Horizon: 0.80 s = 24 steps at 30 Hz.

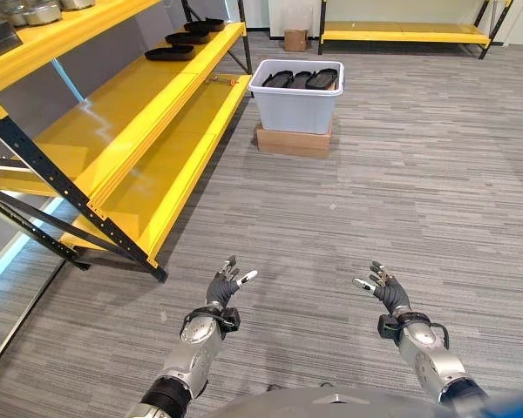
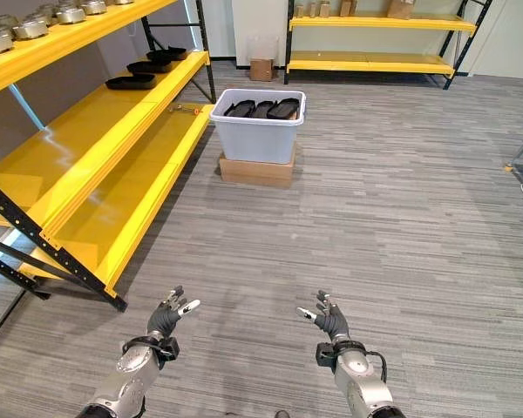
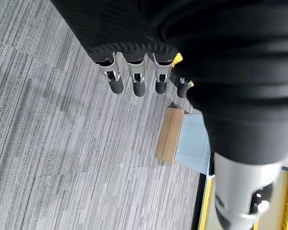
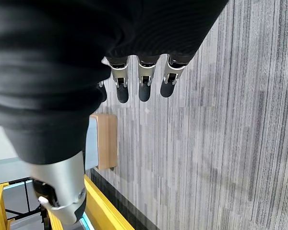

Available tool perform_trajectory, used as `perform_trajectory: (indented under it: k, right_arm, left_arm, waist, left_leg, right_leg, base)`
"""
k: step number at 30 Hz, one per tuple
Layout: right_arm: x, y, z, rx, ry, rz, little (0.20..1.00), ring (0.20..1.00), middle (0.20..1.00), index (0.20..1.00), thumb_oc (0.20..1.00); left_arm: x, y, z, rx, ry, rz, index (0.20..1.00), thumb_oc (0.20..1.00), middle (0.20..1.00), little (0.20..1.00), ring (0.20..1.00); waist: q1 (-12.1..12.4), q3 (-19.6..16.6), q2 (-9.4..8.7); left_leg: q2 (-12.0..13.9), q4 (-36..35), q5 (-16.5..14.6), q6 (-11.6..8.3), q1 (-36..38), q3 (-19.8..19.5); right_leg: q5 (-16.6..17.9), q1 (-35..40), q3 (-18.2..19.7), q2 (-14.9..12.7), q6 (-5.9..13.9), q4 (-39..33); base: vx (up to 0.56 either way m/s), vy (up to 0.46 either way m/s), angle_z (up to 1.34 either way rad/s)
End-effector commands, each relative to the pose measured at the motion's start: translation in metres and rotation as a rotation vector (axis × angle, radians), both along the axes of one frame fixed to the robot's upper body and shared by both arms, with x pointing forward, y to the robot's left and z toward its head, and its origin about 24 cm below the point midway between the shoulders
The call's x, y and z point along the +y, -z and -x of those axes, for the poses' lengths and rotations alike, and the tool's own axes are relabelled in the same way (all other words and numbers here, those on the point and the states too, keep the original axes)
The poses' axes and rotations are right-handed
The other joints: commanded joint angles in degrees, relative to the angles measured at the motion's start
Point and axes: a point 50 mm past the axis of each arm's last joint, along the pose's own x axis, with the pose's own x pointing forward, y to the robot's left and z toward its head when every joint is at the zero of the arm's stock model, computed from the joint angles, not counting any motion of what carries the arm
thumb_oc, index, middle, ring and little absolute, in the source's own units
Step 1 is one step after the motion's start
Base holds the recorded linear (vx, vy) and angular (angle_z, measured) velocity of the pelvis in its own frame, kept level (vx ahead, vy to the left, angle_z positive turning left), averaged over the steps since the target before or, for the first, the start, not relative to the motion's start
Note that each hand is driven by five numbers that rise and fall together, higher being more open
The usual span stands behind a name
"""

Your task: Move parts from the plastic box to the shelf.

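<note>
Grey-white plastic box (image 1: 295, 106) is the landmark here: it sits on a flat cardboard box (image 1: 293, 141) out on the striped grey carpet (image 1: 401, 192), and everything else lines up around it. Inside the box are three black parts (image 1: 300, 79), standing side by side and poking up near the rim.

Just to the left of the box is the yellow shelf (image 1: 139, 131), its far end pretty much beside the box's left wall. A few more black parts (image 1: 185, 39) already lie on the shelf's middle level, up past the box's far-left corner. On the top level, further left of the box, there are some round metal pieces (image 2: 30, 26).

Beyond the box, against the far wall, is a small cardboard carton (image 1: 295, 39), and off to the far right of it another yellow rack (image 1: 401, 33).

Both hands are well short of the box, on the near side of it and over bare carpet. The left hand (image 1: 223, 286) has its fingers spread loose with nothing in them, and the right hand (image 1: 385, 288) is the same: fingers relaxed and apart, holding nothing. In the left wrist view the fingers (image 3: 138, 81) hang straight, with the box visible past them.
</note>
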Motion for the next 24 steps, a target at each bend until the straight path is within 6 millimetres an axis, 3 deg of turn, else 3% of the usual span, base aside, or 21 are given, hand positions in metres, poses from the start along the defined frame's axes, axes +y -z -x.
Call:
perform_trajectory:
  k: [1, 24]
  right_arm:
    - [0.0093, -0.0163, -0.0126, -0.108, -0.007, -0.063, 1.0, 1.0, 1.0, 1.0, 1.0]
    - [0.0119, -0.013, -0.0086, -0.087, -0.023, -0.07, 1.0, 1.0, 1.0, 1.0, 1.0]
  left_arm:
    - [0.0016, -0.0137, -0.0143, -0.091, -0.03, 0.024, 1.0, 1.0, 1.0, 1.0, 1.0]
    - [0.0026, -0.0118, -0.0128, -0.078, -0.006, 0.002, 1.0, 1.0, 1.0, 1.0, 1.0]
  waist:
    - [0.3, -1.3, -2.65]
    - [0.4, -1.8, -2.32]
  left_leg:
    - [-0.9, 0.0, 1.6, -1.11, -2.1, -3.1]
    - [-0.9, 0.0, 0.6, -0.87, -1.2, -2.7]
  right_leg:
    - [2.8, -2.1, 2.6, -1.5, 3.64, 2.2]
    - [2.5, -1.3, 3.3, -1.8, 3.75, 2.0]
  base:
    - [0.0, 0.0, 0.0]
    - [0.0, 0.001, 0.0]
